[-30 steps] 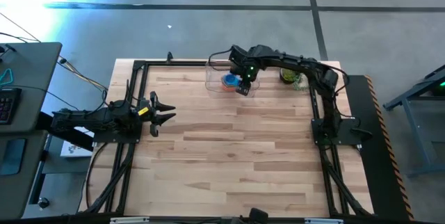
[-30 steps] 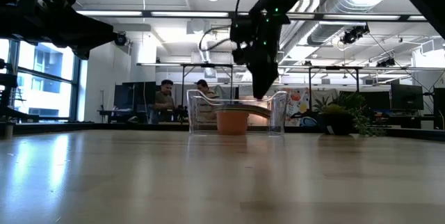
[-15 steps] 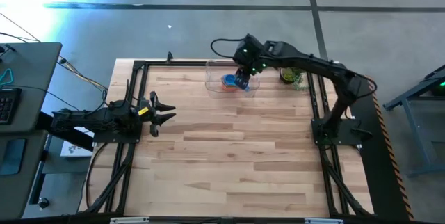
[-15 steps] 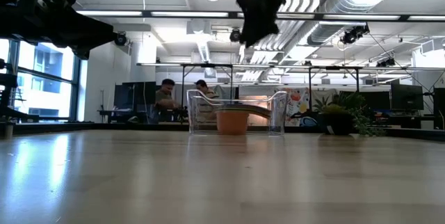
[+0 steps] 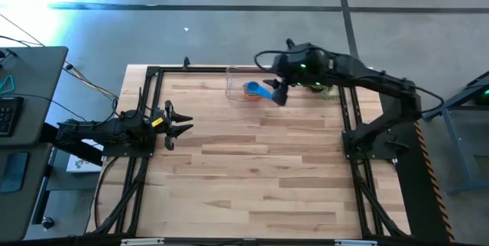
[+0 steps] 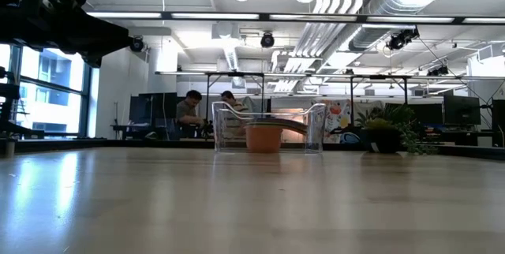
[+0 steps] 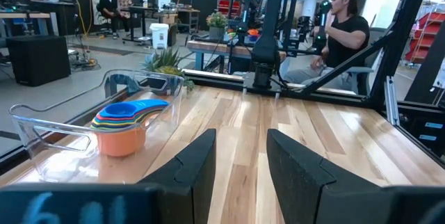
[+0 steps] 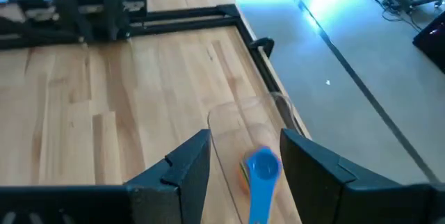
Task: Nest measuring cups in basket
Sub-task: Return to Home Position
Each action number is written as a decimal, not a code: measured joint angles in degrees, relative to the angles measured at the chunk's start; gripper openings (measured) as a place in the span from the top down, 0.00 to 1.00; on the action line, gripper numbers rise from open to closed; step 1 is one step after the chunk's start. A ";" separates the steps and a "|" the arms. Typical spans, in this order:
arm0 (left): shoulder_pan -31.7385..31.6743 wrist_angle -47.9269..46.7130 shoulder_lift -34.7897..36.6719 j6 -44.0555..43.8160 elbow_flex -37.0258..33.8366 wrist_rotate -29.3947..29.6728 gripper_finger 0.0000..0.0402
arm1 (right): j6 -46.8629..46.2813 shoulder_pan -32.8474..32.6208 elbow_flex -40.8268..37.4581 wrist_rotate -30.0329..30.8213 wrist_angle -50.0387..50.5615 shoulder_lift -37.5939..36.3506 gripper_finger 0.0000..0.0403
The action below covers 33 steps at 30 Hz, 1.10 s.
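Right gripper [image 5: 278,93]: fingers part open, holding nothing, raised over right end of basket [image 5: 231,87]. Cups [image 5: 254,89] nested in one stack inside basket, blue on top, orange-red at bottom, blue handle pointing right. Basket at far edge of table [image 5: 252,169], near the middle; plant [image 5: 319,84] near its right. Left gripper [image 5: 182,124]: fingers apart, empty, at left edge of table, well apart from basket.

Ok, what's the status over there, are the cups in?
Left tool open, parked at the table edge. Right tool open, high over the basket. Cups nested inside it. Nothing in the way.
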<state>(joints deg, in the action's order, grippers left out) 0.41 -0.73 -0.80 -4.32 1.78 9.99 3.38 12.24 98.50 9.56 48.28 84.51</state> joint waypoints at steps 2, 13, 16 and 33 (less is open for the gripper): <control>0.00 0.00 0.02 0.00 0.00 -0.01 0.71 | 0.78 -1.08 -0.61 0.46 1.48 -2.36 0.59; 0.00 0.00 0.01 0.00 0.00 -0.01 0.71 | -2.08 -2.68 -40.21 -11.55 -26.46 -33.27 0.59; -0.01 0.00 0.01 0.00 0.00 -0.01 0.71 | -3.63 -2.67 -47.64 -13.30 -27.40 -40.62 0.59; -0.01 0.00 0.02 0.00 0.00 -0.01 0.71 | -15.62 -2.65 -88.08 -19.52 -52.43 -68.54 0.59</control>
<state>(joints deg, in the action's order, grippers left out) 0.40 -0.73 -0.78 -4.32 1.78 9.98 -12.25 9.58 10.41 -9.96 -4.16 15.97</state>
